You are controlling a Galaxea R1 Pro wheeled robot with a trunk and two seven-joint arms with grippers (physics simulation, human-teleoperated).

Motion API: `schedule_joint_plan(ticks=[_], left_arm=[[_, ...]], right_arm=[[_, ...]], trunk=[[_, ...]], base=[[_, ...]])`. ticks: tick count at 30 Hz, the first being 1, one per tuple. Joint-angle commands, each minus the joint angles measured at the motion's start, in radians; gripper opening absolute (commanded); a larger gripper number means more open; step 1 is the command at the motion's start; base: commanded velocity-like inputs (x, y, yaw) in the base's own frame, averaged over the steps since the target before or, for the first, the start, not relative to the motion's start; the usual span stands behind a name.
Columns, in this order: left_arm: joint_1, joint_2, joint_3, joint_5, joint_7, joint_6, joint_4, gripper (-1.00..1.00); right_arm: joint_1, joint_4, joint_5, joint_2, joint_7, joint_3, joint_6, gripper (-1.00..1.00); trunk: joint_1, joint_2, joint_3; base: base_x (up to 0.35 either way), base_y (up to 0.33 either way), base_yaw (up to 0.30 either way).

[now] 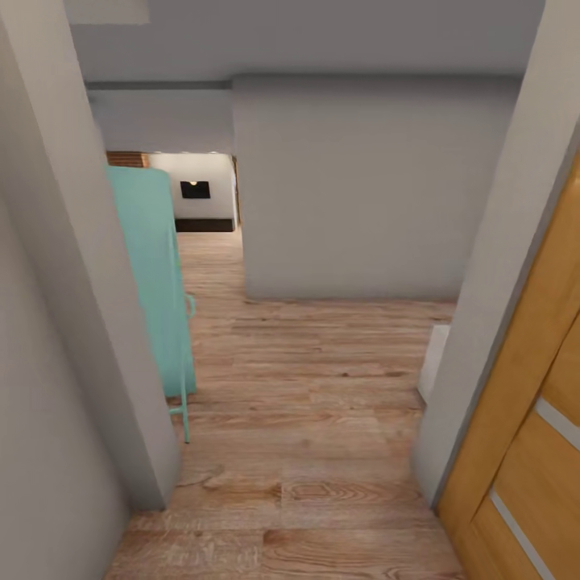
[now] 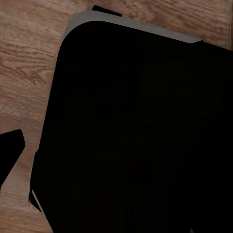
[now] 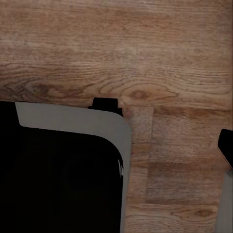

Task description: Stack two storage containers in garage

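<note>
The two storage containers are out of view, and so is the garage. I am looking through a doorway into a corridor with light wood-plank flooring [image 1: 322, 419]. In the left wrist view my black base [image 2: 136, 136] with its grey rim lies over the planks, and one dark fingertip [image 2: 9, 150] shows at the picture's edge. The right wrist view has the same base [image 3: 58, 184] and a dark fingertip [image 3: 226, 145] at its edge. Nothing is seen between the fingers, and whether they are open or shut is unclear.
A grey wall [image 1: 370, 185] blocks the way straight ahead. A teal panel [image 1: 153, 282] stands on the left past the doorframe wall [image 1: 72, 338]. A wooden door [image 1: 532, 419] is on the right. A passage runs on between panel and wall to a far room [image 1: 201, 193].
</note>
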Motion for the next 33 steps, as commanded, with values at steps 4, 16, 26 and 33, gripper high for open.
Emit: schedule_joint_plan(ticks=[4, 16, 26, 33], left_arm=[[0.0, 0.0, 0.007, 0.002, 0.0, -0.001, -0.001, 1.0], [0.0, 0.0, 0.007, 0.002, 0.0, -0.001, -0.001, 1.0], [0.0, 0.0, 0.007, 0.002, 0.0, -0.001, -0.001, 1.0], [0.0, 0.0, 0.007, 0.002, 0.0, -0.001, -0.001, 1.0]], right_arm=[[-0.001, 0.003, -0.003, 0.001, 0.003, 0.008, -0.006, 1.0], [-0.001, 0.003, -0.003, -0.003, 0.003, 0.008, -0.006, 1.0], [-0.001, 0.003, -0.002, -0.004, 0.003, 0.008, -0.007, 1.0], [-0.001, 0.003, -0.003, -0.004, 0.003, 0.008, -0.007, 1.0]], trunk=[[0.001, 0.0, -0.001], [0.001, 0.0, -0.001], [0.001, 0.0, -0.001], [0.001, 0.0, -0.001]], base=[[0.322, 0.0, 0.0], [0.322, 0.0, 0.0], [0.322, 0.0, 0.0], [0.322, 0.0, 0.0]])
